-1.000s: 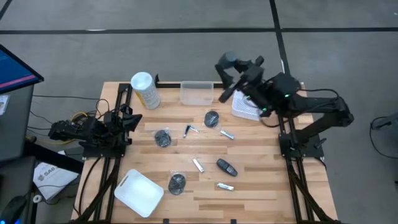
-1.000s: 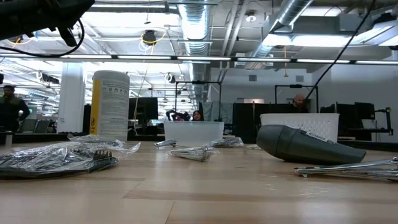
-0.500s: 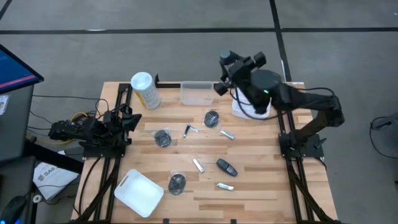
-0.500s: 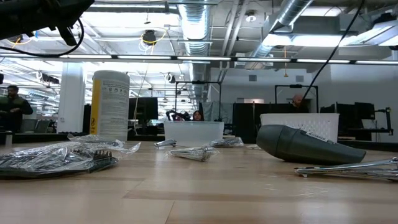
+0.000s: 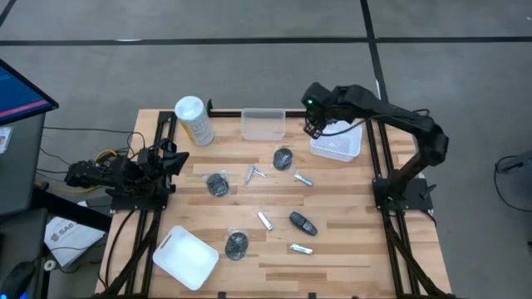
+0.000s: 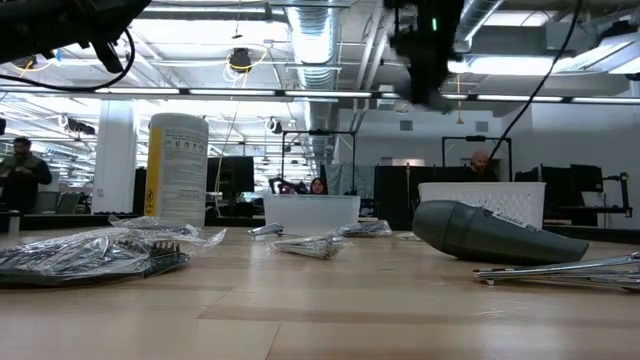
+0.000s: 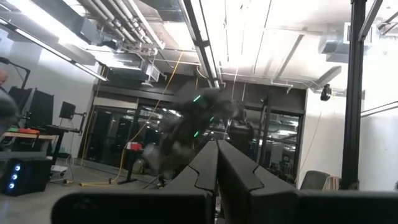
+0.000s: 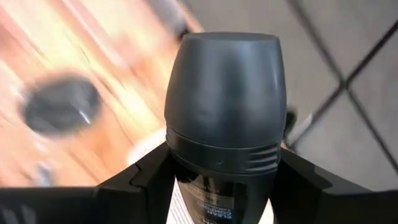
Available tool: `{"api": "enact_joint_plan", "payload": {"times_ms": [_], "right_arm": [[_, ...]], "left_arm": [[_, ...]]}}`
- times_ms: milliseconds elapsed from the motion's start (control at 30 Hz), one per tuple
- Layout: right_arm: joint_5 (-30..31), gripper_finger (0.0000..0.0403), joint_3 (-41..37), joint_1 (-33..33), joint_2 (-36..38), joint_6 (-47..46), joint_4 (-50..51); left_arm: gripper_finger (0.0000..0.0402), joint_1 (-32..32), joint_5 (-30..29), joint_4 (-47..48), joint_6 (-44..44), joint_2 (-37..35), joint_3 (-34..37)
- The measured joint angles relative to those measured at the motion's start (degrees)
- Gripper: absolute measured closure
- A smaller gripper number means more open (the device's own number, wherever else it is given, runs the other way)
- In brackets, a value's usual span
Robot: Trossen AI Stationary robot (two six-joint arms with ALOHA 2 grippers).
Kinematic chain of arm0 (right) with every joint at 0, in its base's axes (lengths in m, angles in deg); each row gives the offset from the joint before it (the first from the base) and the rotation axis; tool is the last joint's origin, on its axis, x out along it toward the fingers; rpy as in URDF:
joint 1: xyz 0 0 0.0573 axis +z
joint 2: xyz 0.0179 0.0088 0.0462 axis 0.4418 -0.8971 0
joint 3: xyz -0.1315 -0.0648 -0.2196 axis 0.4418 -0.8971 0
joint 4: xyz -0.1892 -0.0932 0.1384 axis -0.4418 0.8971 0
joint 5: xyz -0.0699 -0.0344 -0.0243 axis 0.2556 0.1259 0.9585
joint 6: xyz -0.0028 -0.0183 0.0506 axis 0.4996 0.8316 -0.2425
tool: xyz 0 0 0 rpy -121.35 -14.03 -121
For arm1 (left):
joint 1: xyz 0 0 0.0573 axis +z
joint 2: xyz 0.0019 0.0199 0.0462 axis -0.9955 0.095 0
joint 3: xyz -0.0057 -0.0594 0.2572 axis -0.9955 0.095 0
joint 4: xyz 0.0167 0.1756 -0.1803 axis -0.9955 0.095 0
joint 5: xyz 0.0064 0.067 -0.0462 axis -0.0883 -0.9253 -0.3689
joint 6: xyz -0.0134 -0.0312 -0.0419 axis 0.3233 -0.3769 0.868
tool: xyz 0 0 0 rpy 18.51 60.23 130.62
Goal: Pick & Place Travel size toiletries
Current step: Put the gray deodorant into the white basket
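Right pincer (image 8: 221, 186) clamped on a dark roll-on (image 8: 222, 112), held above the white basket (image 5: 339, 146); left pincer (image 7: 217, 163) together, parked at the surface's (image 5: 349, 241) left edge; other toiletries lie scattered mid-surface.

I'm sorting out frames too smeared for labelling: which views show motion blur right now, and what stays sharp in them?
Right wrist view: the table behind is streaked, while the held dark roll-on bottle stays sharp. Low view: the right arm overhead is smeared; the dark oblong piece is crisp. Left wrist view: the far arm is blurred, its own fingers sharp. High view: sharp.
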Motion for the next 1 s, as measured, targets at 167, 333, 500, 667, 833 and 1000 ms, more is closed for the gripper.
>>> {"api": "enact_joint_plan", "payload": {"times_ms": [167,333,500,667,833,1000], "right_arm": [[-5.8,0.0205,-10.2,-6.9,-1.7,2.8,-0.2],[-9.3,0.0201,-20.9,-11.0,-1.7,6.9,-5.8],[-13.0,0.0204,-26.9,-13.2,-1.7,10.4,-12.0],[-16.4,0.0199,-29.2,-16.5,-1.7,10.5,-16.9],[-17.3,0.0203,-31.2,-17.9,-1.7,10.5,-19.6],[-17.4,0.0197,-33.0,-17.6,-1.7,10.1,-20.7]], "left_arm": [[0.0400,0.0,0.2,0.0,0.0,0.0,0.0],[0.0400,0.0,0.1,0.1,0.0,0.0,0.0],[0.0400,0.0,0.1,0.1,0.0,0.0,0.0],[0.0400,0.0,-0.1,0.1,0.0,0.0,0.0],[0.0400,0.0,-0.1,0.1,0.0,0.0,0.0],[0.0400,0.0,-0.1,0.0,0.0,0.0,0.0]]}}
